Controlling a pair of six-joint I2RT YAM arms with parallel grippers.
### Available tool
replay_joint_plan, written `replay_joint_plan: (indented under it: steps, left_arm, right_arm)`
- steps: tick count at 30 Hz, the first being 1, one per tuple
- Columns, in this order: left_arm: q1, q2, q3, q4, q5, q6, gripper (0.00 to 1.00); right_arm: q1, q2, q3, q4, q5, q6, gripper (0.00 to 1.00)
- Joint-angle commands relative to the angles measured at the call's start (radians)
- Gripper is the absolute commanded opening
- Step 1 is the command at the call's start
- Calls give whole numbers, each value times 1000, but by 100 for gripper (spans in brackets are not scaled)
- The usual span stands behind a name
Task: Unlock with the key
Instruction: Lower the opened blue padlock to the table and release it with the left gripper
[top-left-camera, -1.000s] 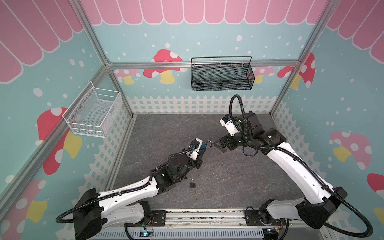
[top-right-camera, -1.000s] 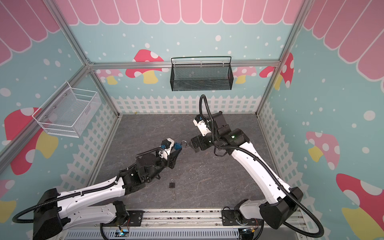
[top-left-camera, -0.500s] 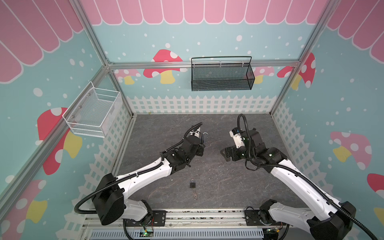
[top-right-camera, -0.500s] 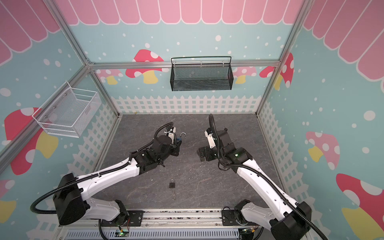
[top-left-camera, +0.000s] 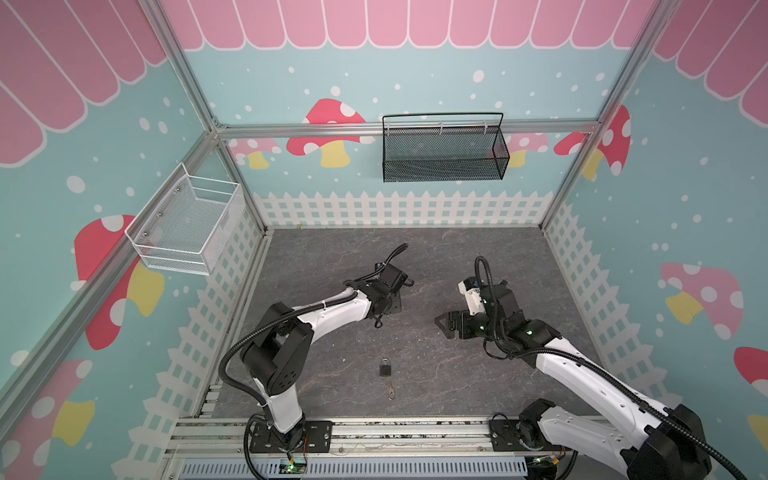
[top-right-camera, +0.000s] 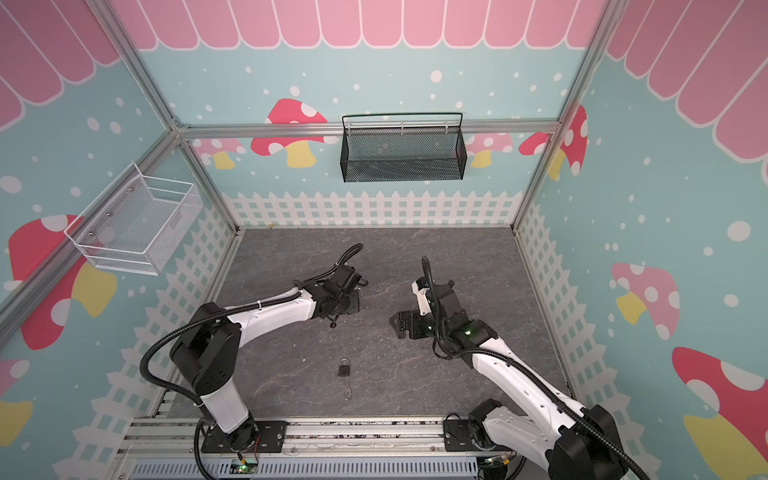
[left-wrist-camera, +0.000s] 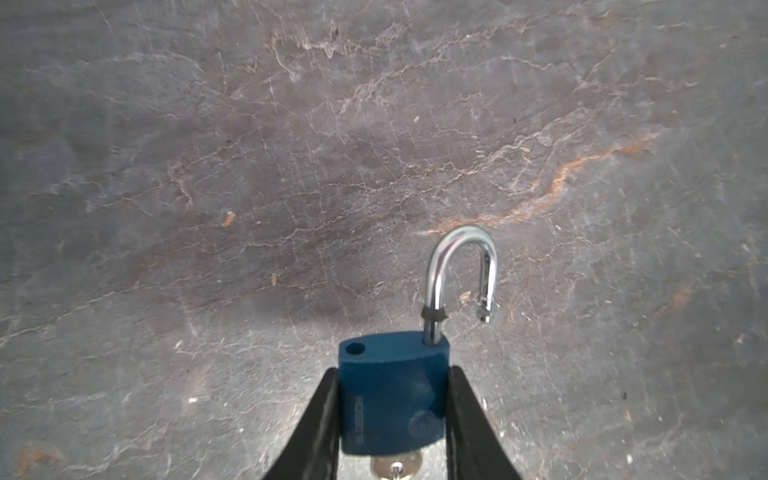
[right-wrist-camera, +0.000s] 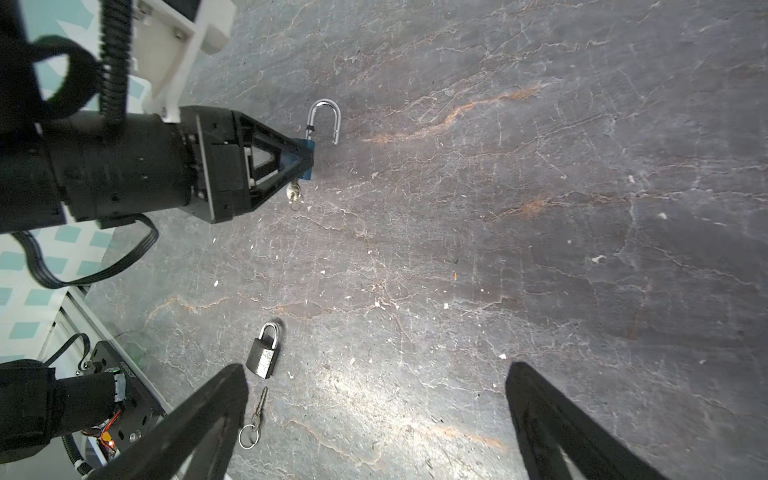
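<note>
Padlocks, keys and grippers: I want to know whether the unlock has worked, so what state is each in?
left gripper: shut on the blue padlock.
blue padlock: shackle swung open.
inserted key: sticking out of the blue padlock's keyhole.
right gripper: open, empty.
grey padlock: shackle closed, lying on the table.
loose key: lying beside the grey padlock, not inserted.

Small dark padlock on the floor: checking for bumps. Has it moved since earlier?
No. The small dark padlock sits equally far from the aluminium front rail.
</note>
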Motion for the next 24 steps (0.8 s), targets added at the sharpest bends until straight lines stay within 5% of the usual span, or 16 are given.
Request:
replay_joint_plan:
  steps: [1,24]
  left_arm:
    - [18,41,63,-57,0,-55,0]
    - [56,158,60,-62,-4,-91,3]
  right_arm:
    - [-3,7,-11,50,-7,16,100]
    - [-2,60,7,52,-23,-20,99]
